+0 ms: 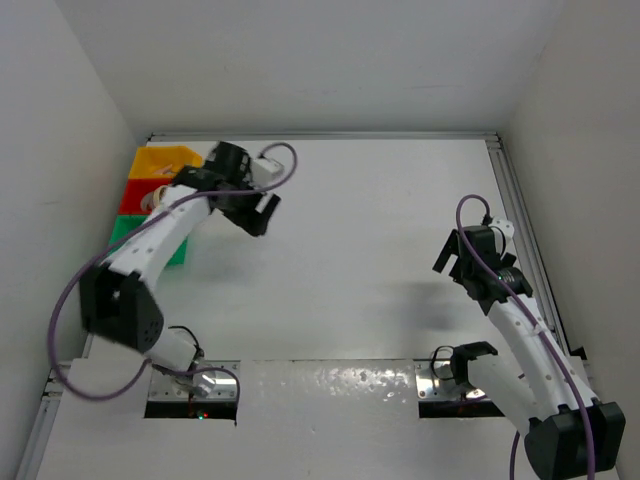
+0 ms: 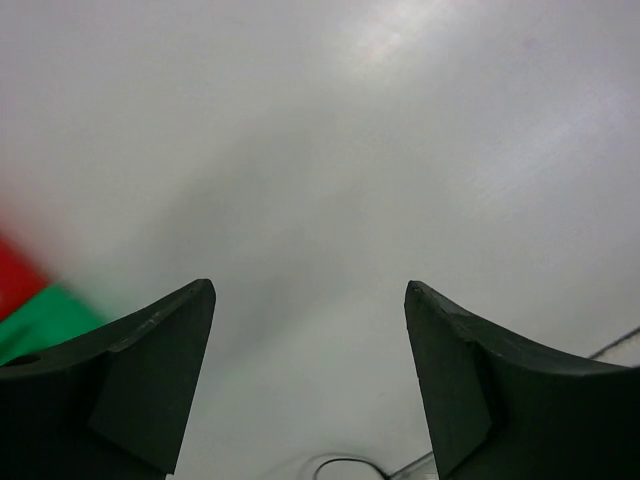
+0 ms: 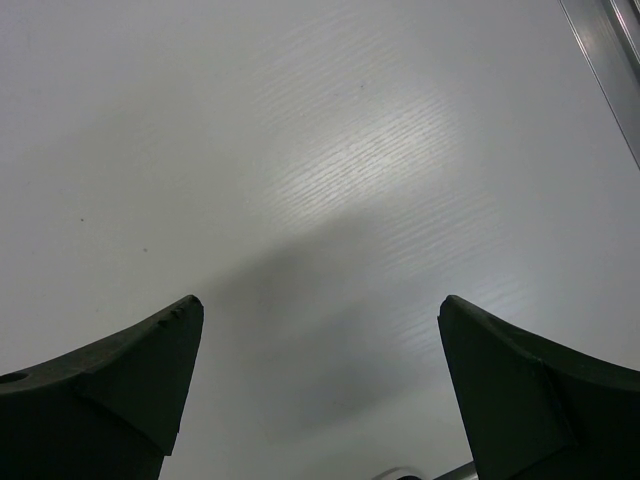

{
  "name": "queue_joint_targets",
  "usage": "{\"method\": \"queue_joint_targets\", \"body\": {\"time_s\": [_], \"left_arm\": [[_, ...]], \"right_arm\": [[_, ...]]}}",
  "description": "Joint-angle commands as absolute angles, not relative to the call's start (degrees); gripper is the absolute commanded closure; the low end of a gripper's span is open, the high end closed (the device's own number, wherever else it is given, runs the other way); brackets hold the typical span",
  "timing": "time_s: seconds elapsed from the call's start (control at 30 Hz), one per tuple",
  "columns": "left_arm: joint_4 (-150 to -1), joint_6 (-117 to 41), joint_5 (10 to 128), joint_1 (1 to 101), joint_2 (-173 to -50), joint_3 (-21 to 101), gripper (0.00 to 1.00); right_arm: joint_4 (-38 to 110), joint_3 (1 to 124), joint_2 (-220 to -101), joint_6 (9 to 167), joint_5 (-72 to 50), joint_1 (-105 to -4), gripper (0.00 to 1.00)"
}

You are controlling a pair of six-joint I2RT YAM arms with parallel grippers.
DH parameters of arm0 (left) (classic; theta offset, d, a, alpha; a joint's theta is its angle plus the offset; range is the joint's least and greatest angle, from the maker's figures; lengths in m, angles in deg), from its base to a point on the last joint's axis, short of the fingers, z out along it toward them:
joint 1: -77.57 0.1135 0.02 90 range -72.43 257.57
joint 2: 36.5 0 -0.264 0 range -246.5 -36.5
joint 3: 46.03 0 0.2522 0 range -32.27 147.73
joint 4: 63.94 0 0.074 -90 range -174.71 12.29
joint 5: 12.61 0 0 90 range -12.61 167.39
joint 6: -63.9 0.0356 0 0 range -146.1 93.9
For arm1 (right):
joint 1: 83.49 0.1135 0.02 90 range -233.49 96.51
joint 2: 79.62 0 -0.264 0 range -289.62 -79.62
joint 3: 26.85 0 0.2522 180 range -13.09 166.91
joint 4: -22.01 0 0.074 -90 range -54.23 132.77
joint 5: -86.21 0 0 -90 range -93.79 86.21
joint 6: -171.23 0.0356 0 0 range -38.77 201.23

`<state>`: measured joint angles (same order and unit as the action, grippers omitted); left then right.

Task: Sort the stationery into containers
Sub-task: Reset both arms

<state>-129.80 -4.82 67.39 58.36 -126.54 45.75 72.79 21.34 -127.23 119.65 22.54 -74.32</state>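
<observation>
The three joined bins stand at the far left: yellow [image 1: 163, 159], red [image 1: 133, 195] and green [image 1: 128, 232]. My left arm reaches across them and hides much of their insides. My left gripper [image 1: 260, 213] hangs open and empty just right of the bins, above bare table. In the left wrist view the left gripper [image 2: 310, 290] holds nothing, with blurred red [image 2: 14, 280] and green [image 2: 48, 322] bin edges at the left. My right gripper [image 1: 457, 262] is open and empty over the right side, and the right wrist view [image 3: 320, 305] shows the same. A tan tape ring shows in the red bin.
White walls enclose the table on three sides. A metal rail [image 1: 520, 230] runs along the right edge and also shows in the right wrist view [image 3: 605, 40]. Purple cables loop from both arms.
</observation>
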Motion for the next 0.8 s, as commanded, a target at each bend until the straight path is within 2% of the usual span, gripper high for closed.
{"method": "queue_joint_targets", "body": {"time_s": [0.0, 0.07, 0.13, 0.27, 0.37, 0.47, 0.5, 0.6, 0.77], "left_arm": [[-132.98, 2.19, 66.55, 65.52, -109.39, 50.78, 0.26], [-134.65, 2.73, 69.29, 65.79, -101.16, 49.74, 0.26], [-135.27, 2.64, 70.1, 65.79, -94.36, 43.34, 0.26], [-134.4, 4.73, 73.16, 65.79, -71.38, 28.32, 0.26], [-133.96, 9.39, 80.78, 65.53, -57.74, 17.69, 0.24], [-133.87, 13.61, 82.4, 65.44, -48.4, 13.62, 0.21], [-133.69, 13.89, 82.31, 65.44, -46.54, 13.09, 0.12], [-134.3, 14.59, 80.3, 65.35, -40.82, 11.6, 0.02], [-138.17, 16.35, 77.74, 65.26, -34.39, 9.13, 0.0]], "right_arm": [[72.86, 24.26, -127.08, 117.8, 21.44, -74.35, 0.01], [72.6, 24.53, -126.9, 117.53, 20.12, -74.43, 0.01], [71.9, 24.26, -126.64, 117.36, 18.98, -74.26, 0.01], [70.93, 23.73, -126.02, 116.66, 17.83, -74.34, 0.01], [70.84, 23.38, -125.76, 115.87, 16.87, -74.26, 0.01], [70.4, 22.6, -125.06, 115.6, 16.78, -74.26, 0.01], [70.14, 22.42, -125.06, 115.42, 16.69, -74.34, 0.01], [69.96, 22.15, -124.62, 115.51, 16.51, -74.26, 0.01], [70.84, 21.63, -123.74, 115.77, 16.95, -74.34, 0.01]]}}
